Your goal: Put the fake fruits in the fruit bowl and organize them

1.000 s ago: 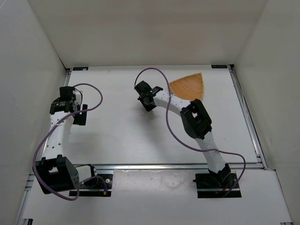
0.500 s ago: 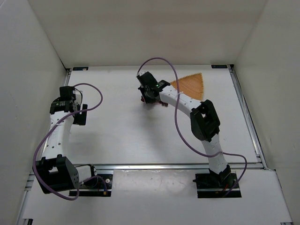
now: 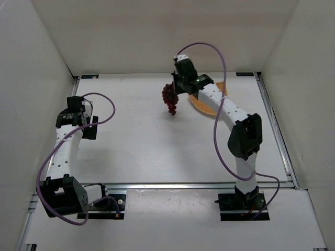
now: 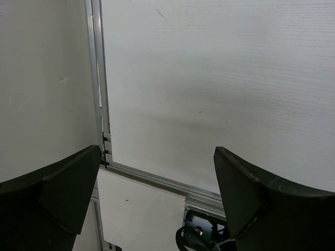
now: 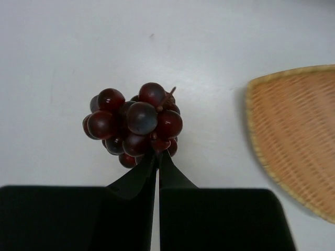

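Note:
A bunch of dark red-purple grapes (image 3: pixel 169 98) hangs above the table at the back, pinched at its stem end by my right gripper (image 3: pixel 178 90). From the right wrist camera the grapes (image 5: pixel 133 124) fill the centre, with the gripper (image 5: pixel 158 155) shut on them, its jaws nearly touching. The tan wicker fruit bowl (image 5: pixel 301 136) lies to the right of the grapes; from above, the bowl (image 3: pixel 209 105) is mostly hidden under the right arm. My left gripper (image 4: pixel 157 178) stands open over bare table at the left, holding nothing.
White walls enclose the table on three sides. An aluminium rail (image 3: pixel 199 184) runs along the near edge, and another rail (image 4: pixel 99 83) lines the left side. Purple cables loop over both arms.
My right gripper closed on the grapes, lifted them off the table and carried them back and to the right toward the bowl. The left arm has not moved.

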Robot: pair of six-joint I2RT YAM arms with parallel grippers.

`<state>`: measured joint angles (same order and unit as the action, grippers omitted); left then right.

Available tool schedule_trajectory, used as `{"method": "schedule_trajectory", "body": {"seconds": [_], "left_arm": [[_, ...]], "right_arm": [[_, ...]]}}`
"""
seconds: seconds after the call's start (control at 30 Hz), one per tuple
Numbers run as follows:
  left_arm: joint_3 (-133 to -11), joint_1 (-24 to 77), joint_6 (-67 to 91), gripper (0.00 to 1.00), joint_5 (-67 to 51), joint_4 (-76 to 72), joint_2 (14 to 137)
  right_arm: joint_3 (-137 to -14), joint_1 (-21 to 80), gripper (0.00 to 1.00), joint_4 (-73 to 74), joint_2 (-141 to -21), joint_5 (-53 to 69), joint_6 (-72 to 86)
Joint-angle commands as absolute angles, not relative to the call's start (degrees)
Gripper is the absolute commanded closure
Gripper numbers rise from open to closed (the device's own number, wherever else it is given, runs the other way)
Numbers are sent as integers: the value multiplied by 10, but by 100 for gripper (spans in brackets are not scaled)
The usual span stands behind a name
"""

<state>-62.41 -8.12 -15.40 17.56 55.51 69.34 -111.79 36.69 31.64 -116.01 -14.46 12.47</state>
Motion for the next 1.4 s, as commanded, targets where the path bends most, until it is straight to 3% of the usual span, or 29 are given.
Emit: {"method": "schedule_trajectory", "body": {"seconds": [0.0, 0.3, 0.5, 0.77, 0.9, 0.93, 1.0, 1.03, 1.2, 1.37], "left_arm": [[-635, -79, -149, 0, 171, 558, 672], [-641, -79, -144, 0, 171, 563, 672], [-641, -79, -144, 0, 171, 569, 672], [-641, -79, -139, 0, 177, 574, 672], [-646, -79, -139, 0, 177, 574, 672], [-646, -79, -139, 0, 177, 574, 672], [-646, -79, -139, 0, 177, 574, 672], [-646, -79, -139, 0, 177, 574, 672], [-664, -79, -150, 0, 189, 574, 667], [-675, -79, -150, 0, 194, 574, 657]], "right_arm": [[-1165, 308, 100, 291, -1093, -170, 153], [-1113, 202, 100, 291, -1082, -161, 175], [-1119, 157, 100, 331, -1144, -139, 200], [-1081, 156, 96, 331, -1176, -63, 195], [-1081, 151, 94, 337, -1181, -90, 195], [-1091, 151, 89, 345, -1181, -90, 195], [-1092, 145, 25, 359, -1181, -104, 201], [-1092, 145, 0, 366, -1181, -129, 218], [-979, 145, 0, 329, -1017, -257, 243], [-856, 111, 0, 306, -788, -278, 277]]}}
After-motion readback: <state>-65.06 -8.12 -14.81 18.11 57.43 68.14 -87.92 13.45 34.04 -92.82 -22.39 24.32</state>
